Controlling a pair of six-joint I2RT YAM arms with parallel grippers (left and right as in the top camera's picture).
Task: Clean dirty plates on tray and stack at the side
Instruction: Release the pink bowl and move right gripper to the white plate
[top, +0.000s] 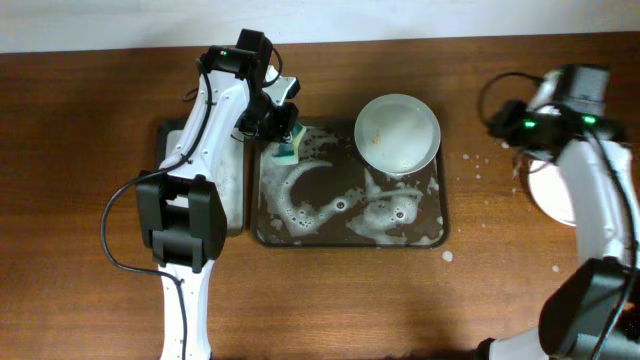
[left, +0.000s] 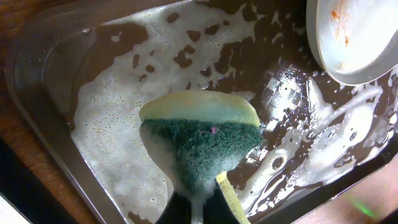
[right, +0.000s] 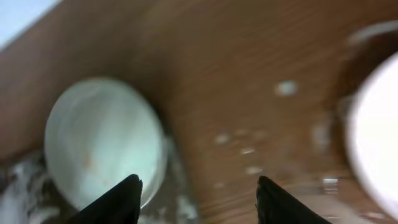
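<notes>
Overhead: tray (top: 325, 185) sits mid-table (top: 90, 110), awash with foam (top: 395, 212). Mint plate (top: 397, 133) lies in the tray's far-right corner. Left gripper (top: 283, 140) is over the tray's far-left corner, clamped on a sponge (top: 287, 153). Right arm (top: 595, 200) is off the tray's right edge, above a white plate (top: 553, 197) lying on the table.

Left wrist: sponge pinched at its lower end, green scrub face to camera, foam beneath. Mint plate at top right shows orange smudges inside, so probably not clean yet.

Right wrist, blurred: right gripper (right: 199, 183) has its fingers spread with nothing between them. Mint plate at lower left, white plate at the right.

Handling: plate looks rigid, glossy and soapy, so likely slippery and breakable. Pinch across the rim, on the side nearest the right gripper.
</notes>
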